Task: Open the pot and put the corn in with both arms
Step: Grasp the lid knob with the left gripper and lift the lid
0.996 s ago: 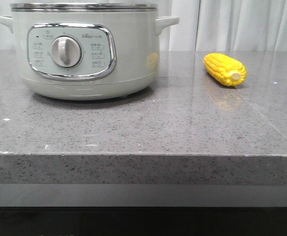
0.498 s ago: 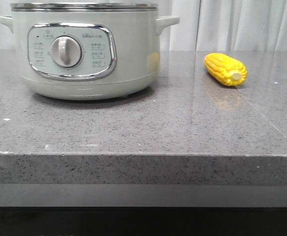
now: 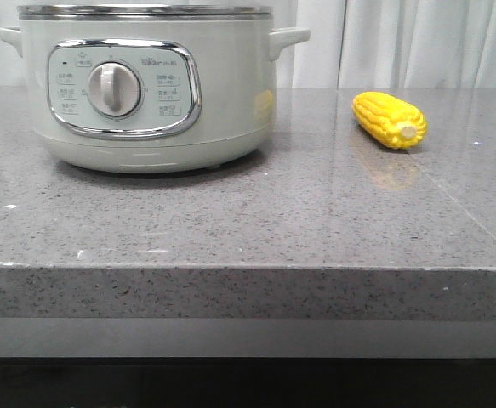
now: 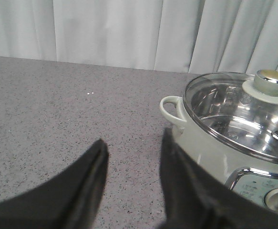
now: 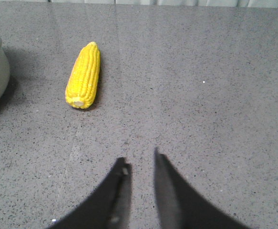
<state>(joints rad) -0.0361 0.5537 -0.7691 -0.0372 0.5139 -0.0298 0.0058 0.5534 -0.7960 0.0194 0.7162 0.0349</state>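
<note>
the pot fills the upper left of the front view, standing on the grey speckled counter, its steel rim cut off by the top edge of the frame. a chrome-framed panel with a white dial faces the camera, and a small handle sticks out on each side near the rim. the corn lies on the counter in the upper right of that view, well apart from the pot, its pale cut end turned toward the camera and slightly right; a faint yellow reflection of it shows on the pot's wall. white curtains hang behind the counter. no arm shows in the front view. in the left wrist view the left gripper sits at the lower middle of the frame, its two dark fingers spread with a clear gap between them and nothing held; bare counter shows through the gap. the pot takes the right side of that frame, just beside one finger, and a glass lid with a round knob rests on it, so it is still covered. in the right wrist view the right gripper is at the lower middle, fingers a little apart and empty, above bare counter. the corn lies in the upper left of that frame, away from the fingers, with a curve of the pot at the far left edge.
</note>
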